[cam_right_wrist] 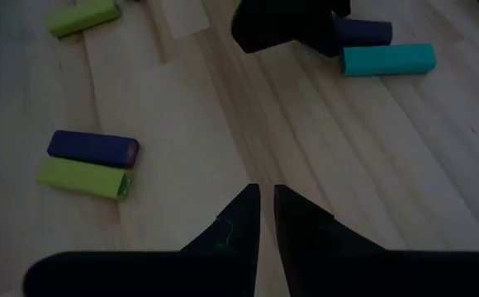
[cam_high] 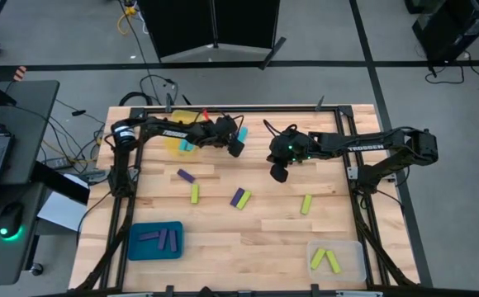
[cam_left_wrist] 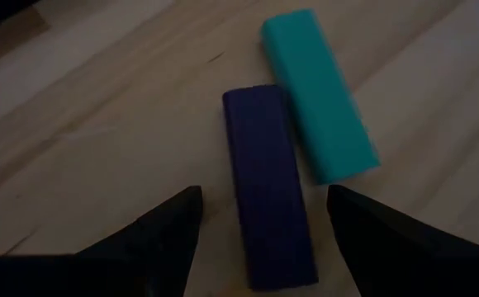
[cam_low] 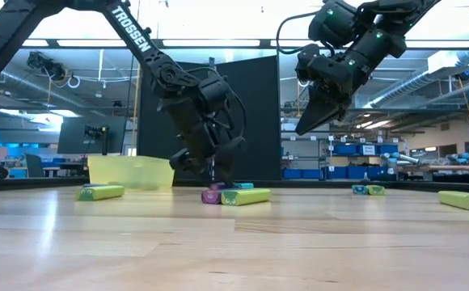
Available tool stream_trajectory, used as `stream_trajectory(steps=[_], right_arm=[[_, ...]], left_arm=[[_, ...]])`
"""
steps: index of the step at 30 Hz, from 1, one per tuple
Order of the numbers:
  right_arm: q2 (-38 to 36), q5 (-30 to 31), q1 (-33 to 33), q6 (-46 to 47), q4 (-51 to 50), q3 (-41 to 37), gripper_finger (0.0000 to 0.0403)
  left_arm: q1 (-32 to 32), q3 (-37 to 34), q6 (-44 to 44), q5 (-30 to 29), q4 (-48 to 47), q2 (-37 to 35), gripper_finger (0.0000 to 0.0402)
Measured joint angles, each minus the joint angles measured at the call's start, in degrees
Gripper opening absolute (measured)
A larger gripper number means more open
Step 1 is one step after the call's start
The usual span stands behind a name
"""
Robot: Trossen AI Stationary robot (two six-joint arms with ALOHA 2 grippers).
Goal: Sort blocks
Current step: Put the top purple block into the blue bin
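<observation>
The left end effector point(cam_left_wrist: 260, 239) hangs with fingers apart astride a purple block point(cam_left_wrist: 268, 186) lying beside a cyan block point(cam_left_wrist: 318, 95) near the table's point(cam_high: 264, 239) twelve o'clock edge; the right end effector point(cam_right_wrist: 266, 216) hovers above the middle, fingers nearly together and empty. The blocks look light, stiff and smooth, best pinched across their long flanks. The blue tray point(cam_high: 140, 247) at seven o'clock holds purple blocks, the clear tray point(cam_high: 357, 247) at five o'clock yellow-green ones, the yellow tray point(cam_high: 172, 142) at eleven o'clock cyan ones.

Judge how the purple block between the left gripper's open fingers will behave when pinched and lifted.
The purple block looks stiff: its edges stay straight. Flat faces suggest it will slide, not roll. The cyan block lies right alongside, so the left gripper closing may nudge it.
</observation>
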Motion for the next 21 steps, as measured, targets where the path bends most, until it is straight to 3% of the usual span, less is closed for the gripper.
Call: stream_trajectory(steps=[8,21], right_arm=[[0.0,0.0,0.2,-0.3,0.0,0.0,0.0049],[0.0,0.0,0.3,-0.4,-0.1,0.0,0.0039]], left_arm=[[0.0,0.0,3.4,-1.4,-1.1,0.1,0.0255],[-0.1,0.0,10.3,-4.4,-2.7,-0.4,0.0105]])
